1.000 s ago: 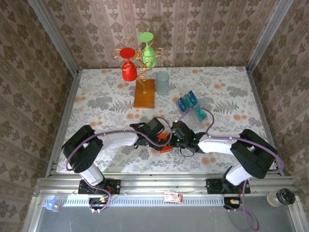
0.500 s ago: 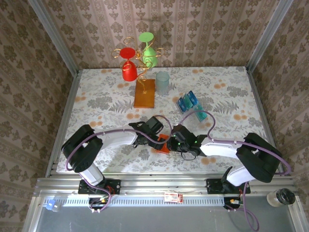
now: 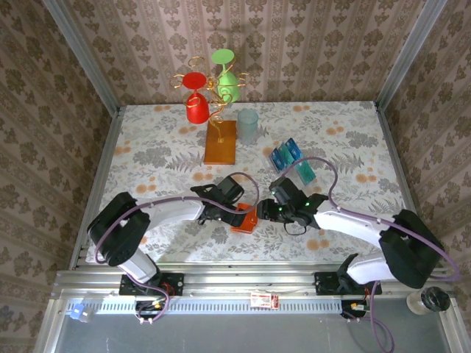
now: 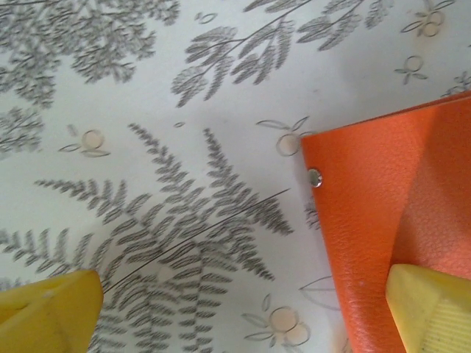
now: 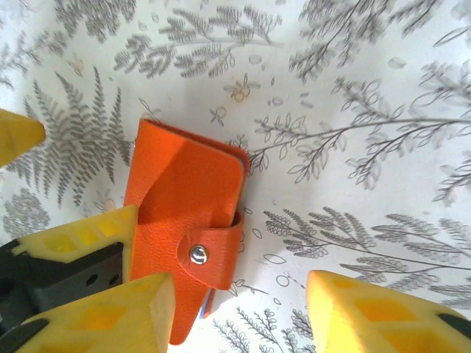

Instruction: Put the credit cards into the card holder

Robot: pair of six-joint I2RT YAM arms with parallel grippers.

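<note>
The orange card holder (image 3: 244,220) lies flat on the flowered tablecloth, its strap snapped shut (image 5: 197,254), and a thin blue card edge (image 5: 208,301) shows at its open side. My left gripper (image 3: 232,213) is open and straddles the holder's left edge, with one yellow fingertip (image 4: 430,309) over the leather (image 4: 383,213) and the other (image 4: 48,312) over bare cloth. My right gripper (image 3: 268,210) stands half open just to the right of the holder (image 5: 184,198); between its fingers there is the holder's strap side and bare cloth. Blue and teal credit cards (image 3: 286,155) stand in a bunch further back, and one teal card (image 3: 305,173) lies beside them.
A gold wire stand on an orange-brown base (image 3: 221,142) holds a red cup (image 3: 196,107) and a green cup (image 3: 226,81) at the back. A pale glass (image 3: 248,125) stands next to it. The right arm's cable (image 3: 324,165) loops over the card area.
My right gripper has gone from shut to half open and drawn back to the right. The card holder now lies flat, slightly further left. The left gripper stays open beside it.
</note>
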